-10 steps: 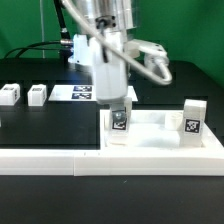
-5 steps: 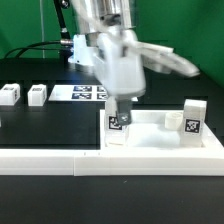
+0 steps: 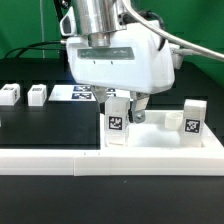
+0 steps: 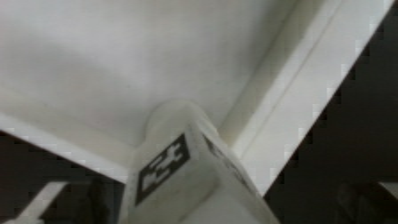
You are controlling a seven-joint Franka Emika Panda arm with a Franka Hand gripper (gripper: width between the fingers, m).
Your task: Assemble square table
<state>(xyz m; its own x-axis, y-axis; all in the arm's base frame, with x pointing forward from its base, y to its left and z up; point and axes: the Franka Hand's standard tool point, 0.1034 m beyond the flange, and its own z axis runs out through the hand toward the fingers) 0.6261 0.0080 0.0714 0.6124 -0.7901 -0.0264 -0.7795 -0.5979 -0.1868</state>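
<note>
Nearest the camera, in front of and below the claw, a long white rail is lying across the black tabletop. Just behind it, the square table slab is resting directly beneath the claw, rimmed side up. A tagged leg block is standing upright at the slab's corner, its top reaching up between the claw's fingers. In the wrist view the fingers are sitting spread apart at either side of this leg with a gap showing, so the claw is gaping open and gripping nothing; whether either pad is brushing the leg cannot be told. Toward the exterior view's right of the claw, a second leg block is standing upright at the slab's other corner. Farther back, behind the claw, the marker board is lying flat, and well off toward the exterior view's left two loose leg blocks are sitting side by side on the tabletop.
</note>
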